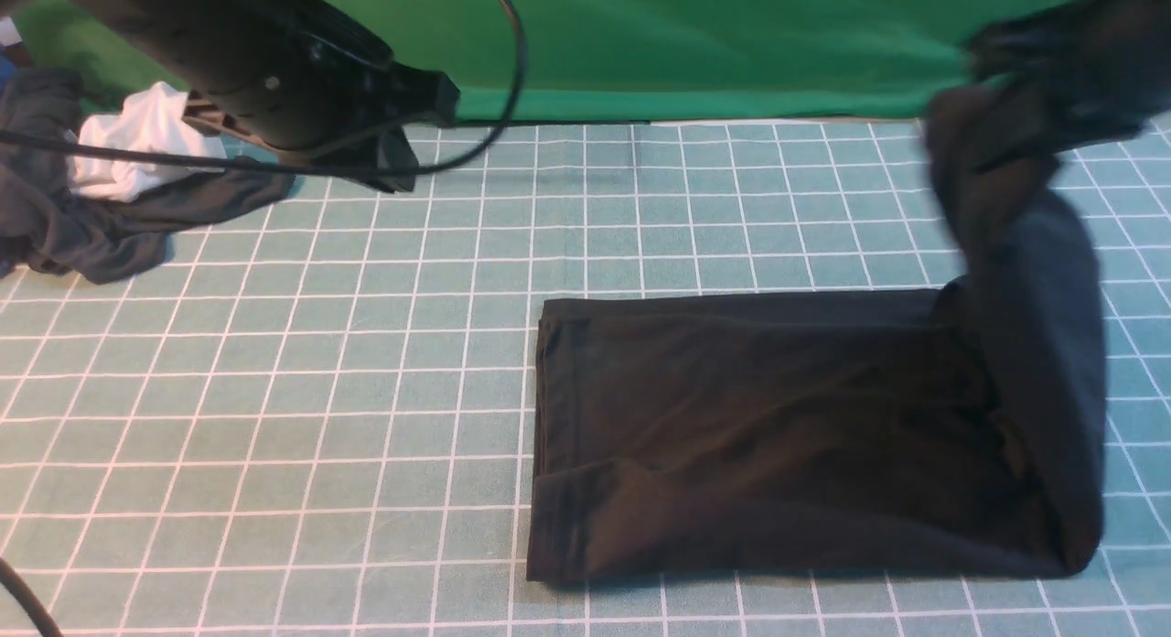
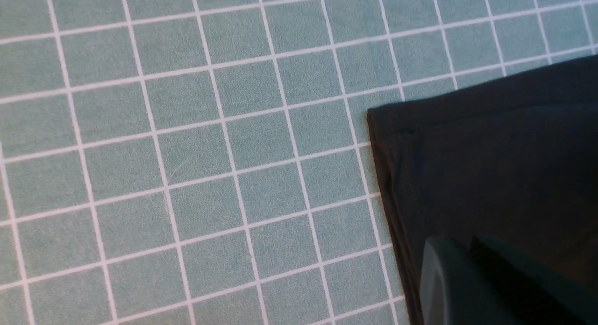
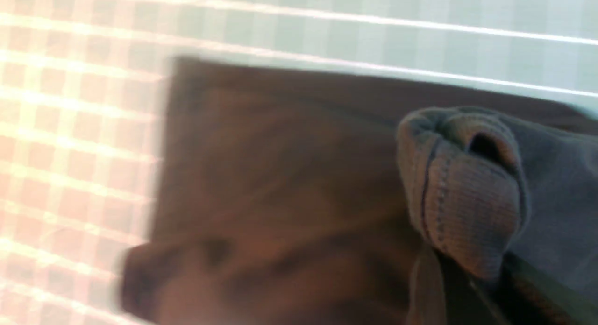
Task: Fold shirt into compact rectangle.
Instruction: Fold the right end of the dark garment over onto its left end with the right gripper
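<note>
Shirt (image 1: 778,436) lies folded on grid mat (image 1: 274,390); right gripper (image 1: 1034,115) clenched on its lifted end, left gripper (image 2: 472,287) closed, empty.

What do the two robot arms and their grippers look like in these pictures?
The left arm is a bulky matte black housing with a small round screw and thin black cables looping around it. The right arm is a blurred black shape. The left gripper shows dark, smooth fingers.

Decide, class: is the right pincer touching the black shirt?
Touching. The front view shows the shirt's right end lifted off the mat up to the right pincer; the right wrist view shows bunched ribbed fabric pinched there.
</note>
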`<state>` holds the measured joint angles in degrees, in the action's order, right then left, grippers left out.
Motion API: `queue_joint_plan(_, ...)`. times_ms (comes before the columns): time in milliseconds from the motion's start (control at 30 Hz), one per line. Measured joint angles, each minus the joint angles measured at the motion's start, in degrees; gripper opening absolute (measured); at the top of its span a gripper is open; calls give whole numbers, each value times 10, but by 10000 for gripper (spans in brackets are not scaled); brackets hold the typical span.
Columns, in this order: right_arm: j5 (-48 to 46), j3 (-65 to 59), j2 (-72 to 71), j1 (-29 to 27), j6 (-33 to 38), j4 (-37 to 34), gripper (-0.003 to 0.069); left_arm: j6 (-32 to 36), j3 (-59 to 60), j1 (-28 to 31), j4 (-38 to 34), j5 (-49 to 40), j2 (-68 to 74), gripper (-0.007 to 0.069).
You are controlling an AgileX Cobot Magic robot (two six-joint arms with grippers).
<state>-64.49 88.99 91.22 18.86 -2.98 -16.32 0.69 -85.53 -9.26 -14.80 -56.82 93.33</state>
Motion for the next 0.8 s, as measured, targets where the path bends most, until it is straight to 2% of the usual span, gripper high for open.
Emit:
queue_joint_plan(100,28,0,28,72,-29,1,46,19,0,52,-79,-7,6,15)
queue_joint_plan(133,32,0,32,81,-31,1,46,19,0,52,-79,-7,6,15)
queue_joint_plan(167,50,0,53,116,-43,0,46,46,0,81,-136,-25,12,15)
queue_joint_plan(233,73,-1,79,152,-54,0,47,74,0,100,-172,-39,17,15)
queue_joint_plan(500,172,-1,194,236,-85,0,76,100,0,121,-198,-56,21,15)
queue_joint_plan(600,186,-1,226,245,-90,-4,164,100,0,121,-198,-57,23,15)
queue_joint_plan(633,186,-1,226,245,-90,-5,174,100,0,121,-198,-57,23,15)
queue_joint_plan(667,185,-1,232,245,-82,-14,272,100,0,121,-199,-57,23,15)
queue_joint_plan(733,174,-1,229,245,-59,-23,409,101,0,121,-199,-57,23,15)
queue_joint_plan(800,158,1,222,242,-50,-26,481,100,0,121,-198,-57,23,15)
